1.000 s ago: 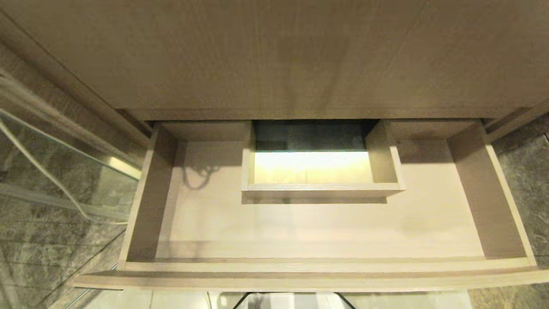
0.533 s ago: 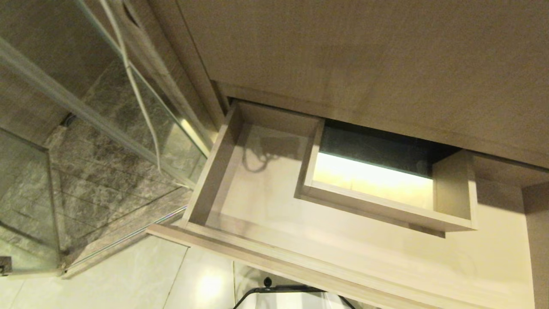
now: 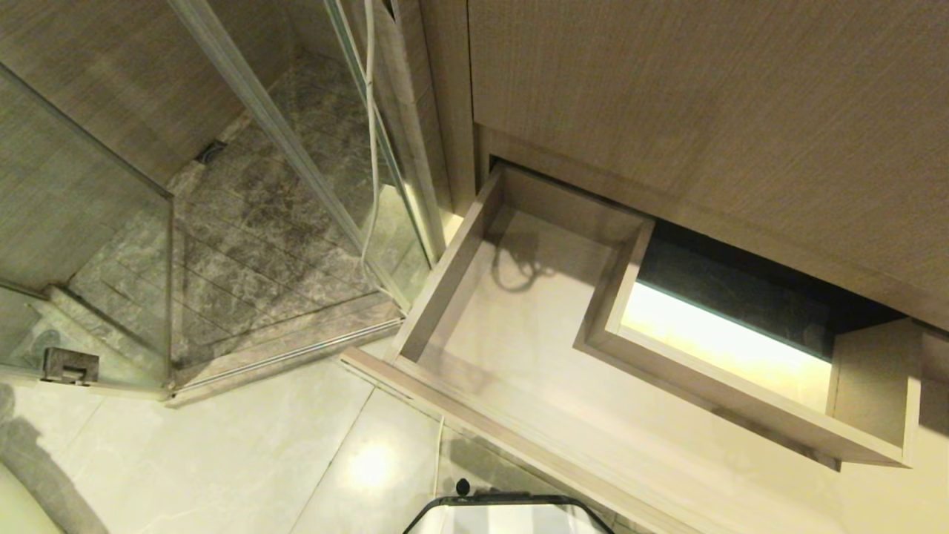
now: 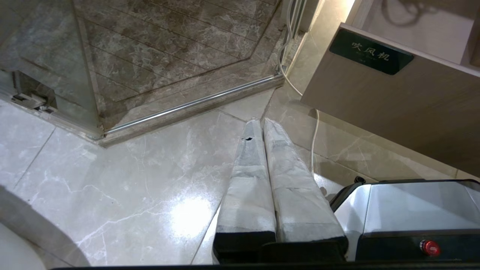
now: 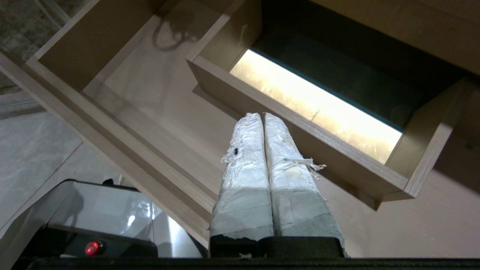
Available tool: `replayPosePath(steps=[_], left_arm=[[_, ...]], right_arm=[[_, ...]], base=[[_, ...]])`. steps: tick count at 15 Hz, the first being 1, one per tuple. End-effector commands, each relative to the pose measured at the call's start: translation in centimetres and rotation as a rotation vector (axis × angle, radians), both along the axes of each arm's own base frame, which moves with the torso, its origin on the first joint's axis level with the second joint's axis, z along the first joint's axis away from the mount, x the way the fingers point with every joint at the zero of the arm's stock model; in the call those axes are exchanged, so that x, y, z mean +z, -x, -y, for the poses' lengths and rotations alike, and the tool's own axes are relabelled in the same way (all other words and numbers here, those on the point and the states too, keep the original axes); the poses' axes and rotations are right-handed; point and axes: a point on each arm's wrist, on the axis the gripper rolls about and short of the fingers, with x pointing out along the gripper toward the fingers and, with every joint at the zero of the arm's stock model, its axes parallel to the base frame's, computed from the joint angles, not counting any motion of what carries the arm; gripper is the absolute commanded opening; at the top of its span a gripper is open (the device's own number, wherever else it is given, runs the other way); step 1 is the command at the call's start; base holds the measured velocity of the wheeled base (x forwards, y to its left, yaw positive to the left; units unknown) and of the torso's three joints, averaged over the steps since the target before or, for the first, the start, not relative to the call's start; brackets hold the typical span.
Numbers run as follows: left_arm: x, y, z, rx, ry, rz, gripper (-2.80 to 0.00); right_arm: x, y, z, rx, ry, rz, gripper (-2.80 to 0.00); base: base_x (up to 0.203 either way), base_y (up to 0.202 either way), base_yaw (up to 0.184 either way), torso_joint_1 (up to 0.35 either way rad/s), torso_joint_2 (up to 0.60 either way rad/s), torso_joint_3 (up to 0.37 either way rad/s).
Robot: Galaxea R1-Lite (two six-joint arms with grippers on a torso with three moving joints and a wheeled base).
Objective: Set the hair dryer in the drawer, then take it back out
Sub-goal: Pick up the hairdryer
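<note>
1. Three views are given, and the hair dryer is seen in none of them. Only a looped cord shadow is cast on the floor of the drawer (image 3: 519, 326) near its back left corner.
2. From the head view, the drawer is seen pulled out from under the wood-grain cabinet front (image 3: 704, 111), running at a slant across the frame. Its boxed cut-out (image 3: 741, 363) is lit brightly from below. Neither gripper is caught in this view. A white cord (image 3: 369, 148) is seen hanging down beside the glass shower screen (image 3: 89, 222).
3. Only in the left wrist view is the drawer's outer face shown, carrying a dark label (image 4: 371, 57) with pale characters. The left gripper (image 4: 262, 122) is held over the marble floor tiles (image 4: 131, 180), its taped fingers pressed together with nothing between them. The robot base (image 4: 408, 210) lies just beside it.
4. Only in the right wrist view is the right gripper (image 5: 262, 115) placed above the drawer floor, in front of the cut-out's wall. Its wrapped fingers are closed together and empty.
</note>
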Motion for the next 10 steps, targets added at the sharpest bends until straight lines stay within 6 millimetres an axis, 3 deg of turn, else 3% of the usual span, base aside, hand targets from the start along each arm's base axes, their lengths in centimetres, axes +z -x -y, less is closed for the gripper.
replayPosePath(steps=[1,7,10], left_arm=[[-0.01,0.0,0.0,0.0,0.0,-0.001,-2.8],[-0.01,0.0,0.0,0.0,0.0,-0.001,-2.8],[-0.05,-0.01,0.0,-0.001,0.0,-0.002,-2.8]], right_arm=[[-1.18,-0.03,-0.01,0.002,-0.006,0.0,-2.8],[-1.18,-0.03,-0.01,0.002,-0.003,0.0,-2.8],[-1.18,-0.03,-0.01,0.001,-0.002,0.0,-2.8]], base=[[0.0,0.0,0.0,0.0,0.0,0.0],[0.0,0.0,0.0,0.009,0.0,-0.004],[0.002,-0.01,0.041,0.211,-0.35,-0.134]])
